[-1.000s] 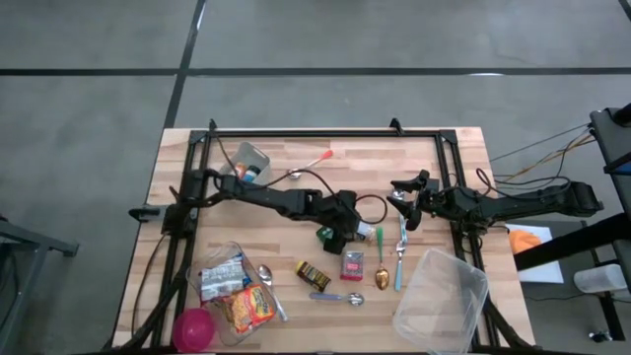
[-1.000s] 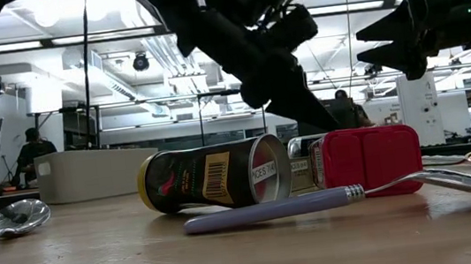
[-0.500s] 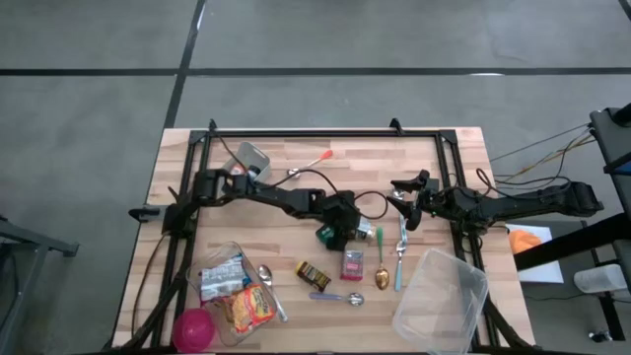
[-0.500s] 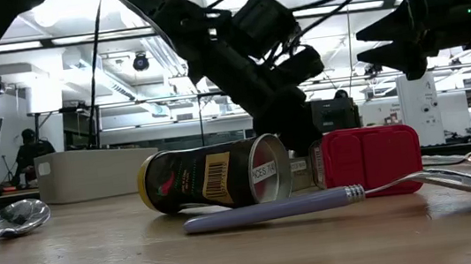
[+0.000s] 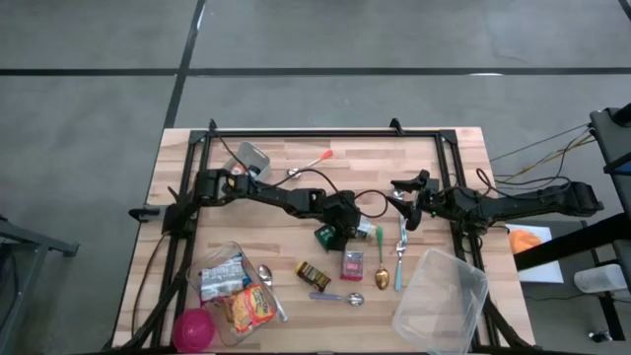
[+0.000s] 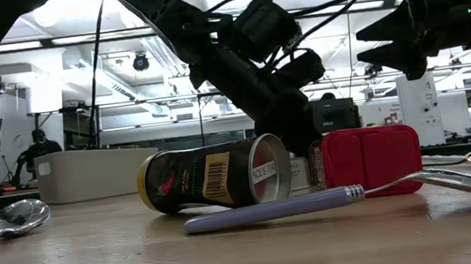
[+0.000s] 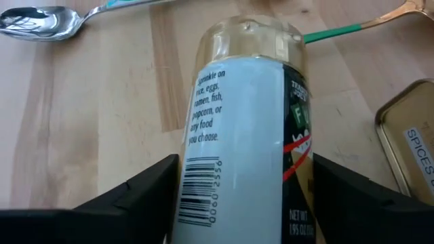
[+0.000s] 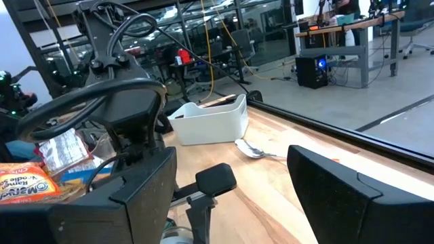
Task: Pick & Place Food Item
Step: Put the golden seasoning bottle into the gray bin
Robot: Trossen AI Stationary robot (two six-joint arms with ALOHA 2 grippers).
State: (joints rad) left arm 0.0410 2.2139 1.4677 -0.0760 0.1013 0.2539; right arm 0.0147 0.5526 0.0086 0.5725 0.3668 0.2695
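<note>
Spanning most of the high view, the wooden surface (image 5: 296,187) carries both dark arms and a scatter of small things. A clear plastic tub (image 5: 442,301) sits at its near right corner, and a clear bag of snack packets (image 5: 235,291) lies near the left, with a pink ball (image 5: 193,328) beside it. The left hand (image 5: 343,229) reaches to the middle of the surface, angled down over a seasoning bottle (image 7: 247,135) lying on its side; its fingers (image 7: 129,196) flank the bottle on both sides, though whether they press it I cannot tell. The right hand (image 5: 407,200) waits just right of centre, fingers spread and empty. Nearer lie a red box (image 5: 352,265), a dark tin (image 5: 314,275), and a purple-handled spoon (image 5: 337,297).
</note>
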